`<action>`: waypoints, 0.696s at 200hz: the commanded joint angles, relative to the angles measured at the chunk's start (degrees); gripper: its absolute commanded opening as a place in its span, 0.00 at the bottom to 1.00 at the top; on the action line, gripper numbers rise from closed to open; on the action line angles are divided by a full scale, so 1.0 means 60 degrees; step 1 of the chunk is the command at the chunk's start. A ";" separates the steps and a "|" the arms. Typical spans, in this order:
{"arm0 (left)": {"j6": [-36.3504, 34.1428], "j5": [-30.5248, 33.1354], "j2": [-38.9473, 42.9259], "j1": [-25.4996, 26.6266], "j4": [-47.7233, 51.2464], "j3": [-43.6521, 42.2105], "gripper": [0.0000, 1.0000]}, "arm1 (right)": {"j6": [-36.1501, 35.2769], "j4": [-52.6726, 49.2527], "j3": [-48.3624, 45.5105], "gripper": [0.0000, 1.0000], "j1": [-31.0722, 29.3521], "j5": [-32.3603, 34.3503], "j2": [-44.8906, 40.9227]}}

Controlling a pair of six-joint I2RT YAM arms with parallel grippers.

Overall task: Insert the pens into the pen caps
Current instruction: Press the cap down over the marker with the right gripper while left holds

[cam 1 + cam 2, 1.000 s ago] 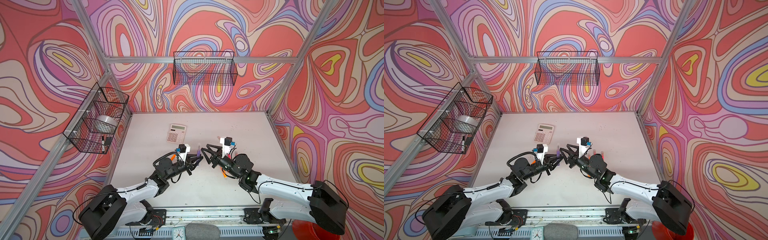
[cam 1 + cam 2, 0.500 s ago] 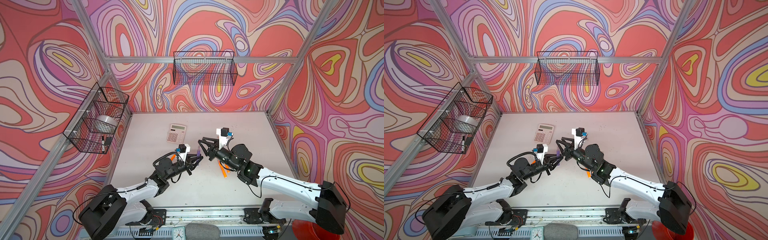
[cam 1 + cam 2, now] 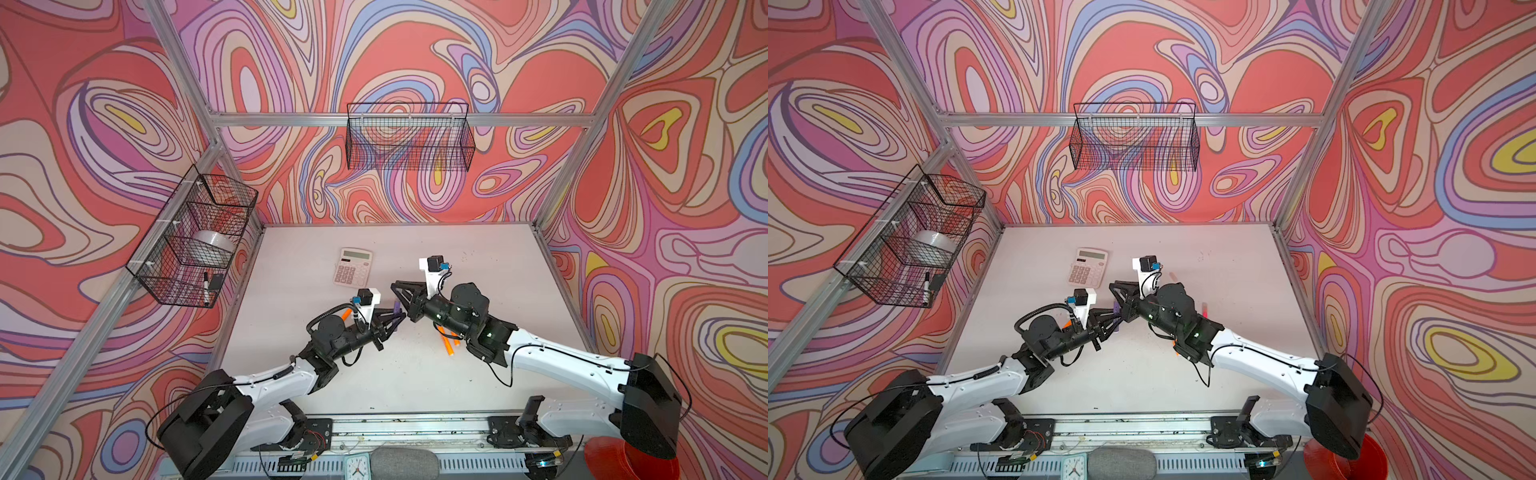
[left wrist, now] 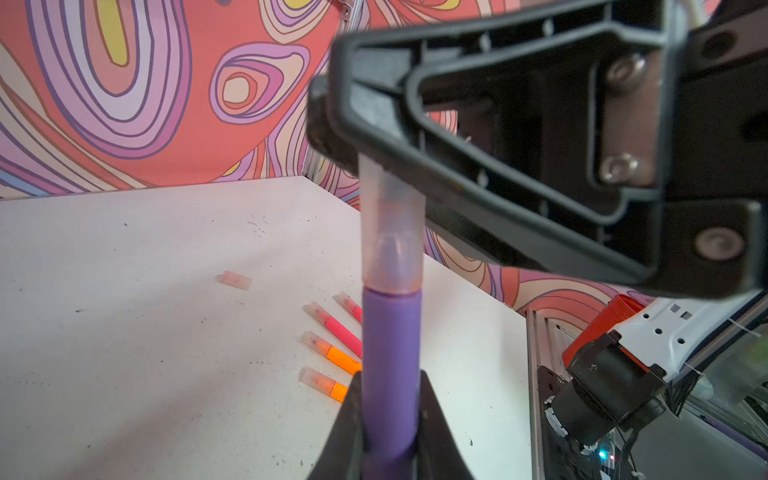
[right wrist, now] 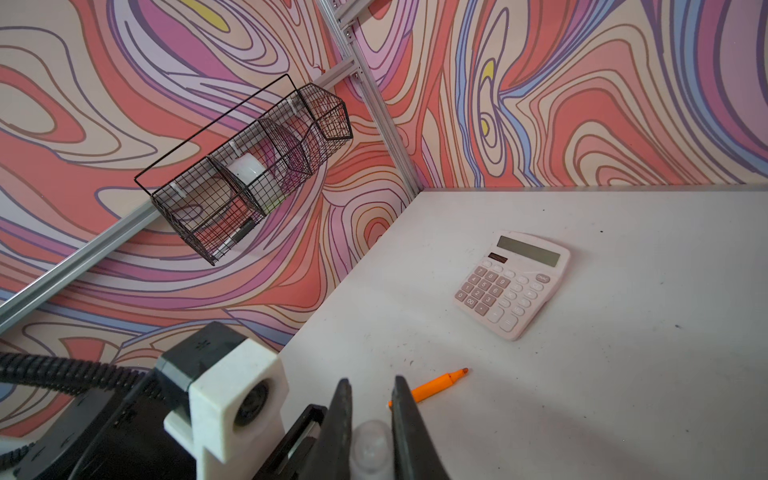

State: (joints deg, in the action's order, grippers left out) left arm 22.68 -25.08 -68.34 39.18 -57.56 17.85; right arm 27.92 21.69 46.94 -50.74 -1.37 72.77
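While in left claw (image 4: 388,388), capped pen (image 4: 390,328).

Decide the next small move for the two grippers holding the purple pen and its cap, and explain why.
Probably a short push by the right gripper along the purple pen. It pinches the cap, whose rim meets the barrel held in the left gripper; pressing would confirm the cap is seated.
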 commanded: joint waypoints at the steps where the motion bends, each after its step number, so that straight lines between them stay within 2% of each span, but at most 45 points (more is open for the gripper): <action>1: -0.0118 0.0015 0.0095 0.0003 -0.0452 0.0116 0.00 | 0.0048 -0.0273 0.0212 0.10 -0.0025 -0.0110 -0.0037; 32: -0.0130 0.0013 0.0094 0.0003 -0.0455 0.0120 0.00 | 0.0061 -0.0364 0.0350 0.20 -0.0012 -0.0250 0.0029; 72: -0.0132 0.0026 0.0080 0.0003 -0.0433 0.0130 0.00 | 0.0151 -0.0364 0.0460 0.23 -0.0020 -0.0428 0.0016; 139: -0.0165 0.0107 0.0083 0.0004 -0.0349 0.0124 0.00 | 0.0326 -0.0437 0.0512 0.06 -0.0033 -0.0808 -0.0014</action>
State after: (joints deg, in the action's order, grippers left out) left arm 22.50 -25.06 -68.31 39.18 -57.67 17.85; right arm 28.73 18.81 48.56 -50.54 -2.94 72.84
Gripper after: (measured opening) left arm 0.169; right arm 0.151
